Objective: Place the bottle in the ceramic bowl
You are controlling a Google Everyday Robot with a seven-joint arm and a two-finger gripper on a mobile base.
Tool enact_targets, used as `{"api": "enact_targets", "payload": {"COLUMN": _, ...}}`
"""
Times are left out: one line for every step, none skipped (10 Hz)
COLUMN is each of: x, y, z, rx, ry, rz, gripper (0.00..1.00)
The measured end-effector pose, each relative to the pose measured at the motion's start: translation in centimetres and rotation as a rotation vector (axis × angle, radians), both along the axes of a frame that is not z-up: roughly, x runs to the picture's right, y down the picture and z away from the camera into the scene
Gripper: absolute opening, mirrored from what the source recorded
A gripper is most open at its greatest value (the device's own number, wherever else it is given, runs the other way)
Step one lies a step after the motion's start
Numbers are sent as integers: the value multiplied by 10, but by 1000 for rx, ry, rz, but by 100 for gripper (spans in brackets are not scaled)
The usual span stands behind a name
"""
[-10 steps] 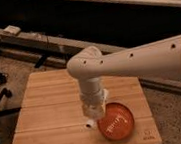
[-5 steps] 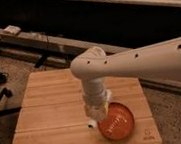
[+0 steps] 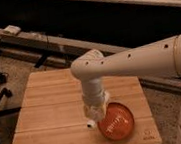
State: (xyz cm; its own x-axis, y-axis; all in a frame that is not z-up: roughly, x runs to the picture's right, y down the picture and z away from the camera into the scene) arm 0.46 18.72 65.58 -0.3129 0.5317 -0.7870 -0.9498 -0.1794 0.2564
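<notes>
The step in hand looks like the carry toward the drop: the white robot arm reaches in from the right and turns its wrist straight down over the pale wooden slatted table. This puts the gripper just at the left edge of the round, shallow, glossy orange-red ceramic bowl. The whitish end poking out below the gripper is part of the robot's wrist, well above the wood and just beside the bowl's rim rather than inside it. The fingers are closed tight, and they appear to have the bottle clamped between them. The next move probably calls for a short shift to the right, so the bottle hangs over the bowl's middle and clear of the rim, before the fingers let go.
</notes>
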Motion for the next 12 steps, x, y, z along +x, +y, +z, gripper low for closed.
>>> {"api": "enact_targets", "payload": {"x": 3, "y": 6, "z": 9, "rx": -17, "ry": 7, "rz": 12, "gripper": 0}}
{"api": "enact_targets", "payload": {"x": 6, "y": 13, "z": 16, "rx": -34, "ry": 17, "rz": 24, "gripper": 0}}
{"api": "enact_targets", "payload": {"x": 14, "y": 22, "z": 22, "rx": -52, "ry": 32, "rz": 39, "gripper": 0}}
{"api": "enact_targets", "payload": {"x": 22, "y": 26, "z": 23, "rx": -60, "ry": 49, "rz": 50, "gripper": 0}}
{"api": "enact_targets", "payload": {"x": 32, "y": 30, "z": 23, "rx": -67, "ry": 67, "rz": 63, "gripper": 0}}
{"api": "enact_targets", "payload": {"x": 43, "y": 35, "z": 22, "rx": -73, "ry": 91, "rz": 78, "gripper": 2}}
{"api": "enact_targets", "payload": {"x": 50, "y": 38, "z": 21, "rx": -77, "ry": 109, "rz": 87, "gripper": 10}}
{"api": "enact_targets", "payload": {"x": 58, "y": 42, "z": 20, "rx": -83, "ry": 129, "rz": 99, "gripper": 20}}
{"api": "enact_targets", "payload": {"x": 64, "y": 46, "z": 19, "rx": -91, "ry": 144, "rz": 110, "gripper": 31}}
{"api": "enact_targets", "payload": {"x": 64, "y": 48, "z": 21, "rx": -102, "ry": 140, "rz": 114, "gripper": 39}}
{"api": "enact_targets", "payload": {"x": 62, "y": 48, "z": 21, "rx": -103, "ry": 135, "rz": 112, "gripper": 43}}
{"api": "enact_targets", "payload": {"x": 63, "y": 48, "z": 21, "rx": -103, "ry": 134, "rz": 111, "gripper": 43}}
